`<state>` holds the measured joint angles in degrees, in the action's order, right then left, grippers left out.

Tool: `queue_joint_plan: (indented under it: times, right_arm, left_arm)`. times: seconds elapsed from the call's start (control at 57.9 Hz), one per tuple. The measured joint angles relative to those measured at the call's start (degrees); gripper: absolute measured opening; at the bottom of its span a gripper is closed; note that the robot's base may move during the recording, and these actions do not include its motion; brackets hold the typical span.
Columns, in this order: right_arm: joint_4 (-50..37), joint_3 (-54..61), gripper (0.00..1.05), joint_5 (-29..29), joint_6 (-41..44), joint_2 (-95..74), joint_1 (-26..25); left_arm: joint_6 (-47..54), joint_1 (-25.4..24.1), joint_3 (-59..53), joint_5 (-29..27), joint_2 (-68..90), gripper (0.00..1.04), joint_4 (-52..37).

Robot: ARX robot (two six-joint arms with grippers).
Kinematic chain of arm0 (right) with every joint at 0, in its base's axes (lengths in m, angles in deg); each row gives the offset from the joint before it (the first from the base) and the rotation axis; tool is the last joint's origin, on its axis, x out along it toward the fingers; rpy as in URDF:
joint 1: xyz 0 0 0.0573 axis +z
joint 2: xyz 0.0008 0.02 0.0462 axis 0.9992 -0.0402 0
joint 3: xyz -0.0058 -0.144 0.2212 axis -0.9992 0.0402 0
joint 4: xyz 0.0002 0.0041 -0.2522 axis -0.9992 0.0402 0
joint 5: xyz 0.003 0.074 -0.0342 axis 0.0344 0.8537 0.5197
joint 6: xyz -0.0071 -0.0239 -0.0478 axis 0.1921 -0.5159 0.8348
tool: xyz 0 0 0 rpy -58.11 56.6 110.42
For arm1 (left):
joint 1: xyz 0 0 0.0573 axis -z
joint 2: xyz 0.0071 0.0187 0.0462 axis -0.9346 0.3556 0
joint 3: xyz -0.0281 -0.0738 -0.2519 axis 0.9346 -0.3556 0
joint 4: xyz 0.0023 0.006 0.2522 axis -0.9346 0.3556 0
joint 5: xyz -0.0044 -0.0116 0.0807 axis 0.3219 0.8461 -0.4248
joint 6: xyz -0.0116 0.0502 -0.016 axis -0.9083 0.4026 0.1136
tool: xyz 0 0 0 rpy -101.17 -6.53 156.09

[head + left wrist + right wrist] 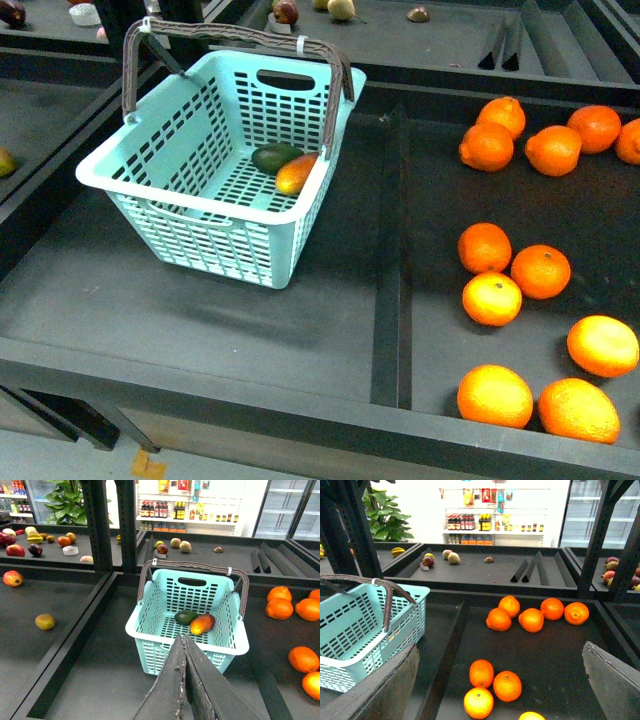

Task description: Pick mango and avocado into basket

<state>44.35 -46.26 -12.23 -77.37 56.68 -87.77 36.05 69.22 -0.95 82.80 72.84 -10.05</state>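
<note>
Two fruits, mango touching avocado, inside basket, upper left of front frame. Left gripper clenched, empty; right gripper released, spread wide above oranges.

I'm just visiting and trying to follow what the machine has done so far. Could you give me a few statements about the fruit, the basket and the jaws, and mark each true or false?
1. The mango lies inside the basket. True.
2. The avocado is out on the shelf with the oranges. False: it lies in the basket, touching the mango.
3. The left gripper has its jaws together, holding nothing. True.
4. The right gripper is clamped on an orange. False: its jaws stand wide apart and empty.
5. The basket's handles lie folded flat. False: they stand raised.
</note>
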Motion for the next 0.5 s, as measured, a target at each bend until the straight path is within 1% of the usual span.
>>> queue_joint_plan:
  times: [0.017, 0.035, 0.467, 0.484, 0.501]
  right_arm:
    - [0.0, 0.0, 0.97, 0.0, 0.0, 0.0, 0.0]
    - [0.0, 0.0, 0.97, 0.0, 0.0, 0.0, 0.0]
    - [0.0, 0.0, 0.97, 0.0, 0.0, 0.0, 0.0]
    - [0.0, 0.0, 0.97, 0.0, 0.0, 0.0, 0.0]
    - [0.0, 0.0, 0.97, 0.0, 0.0, 0.0, 0.0]
  left_arm:
    - [0.0, 0.0, 0.0, 0.0, 0.0, 0.03, 0.0]
    - [0.0, 0.0, 0.0, 0.0, 0.0, 0.06, 0.0]
    - [0.0, 0.0, 0.0, 0.0, 0.0, 0.95, 0.0]
    - [0.0, 0.0, 0.0, 0.0, 0.0, 0.99, 0.0]
    - [0.1, 0.0, 0.0, 0.0, 0.0, 0.99, 0.0]
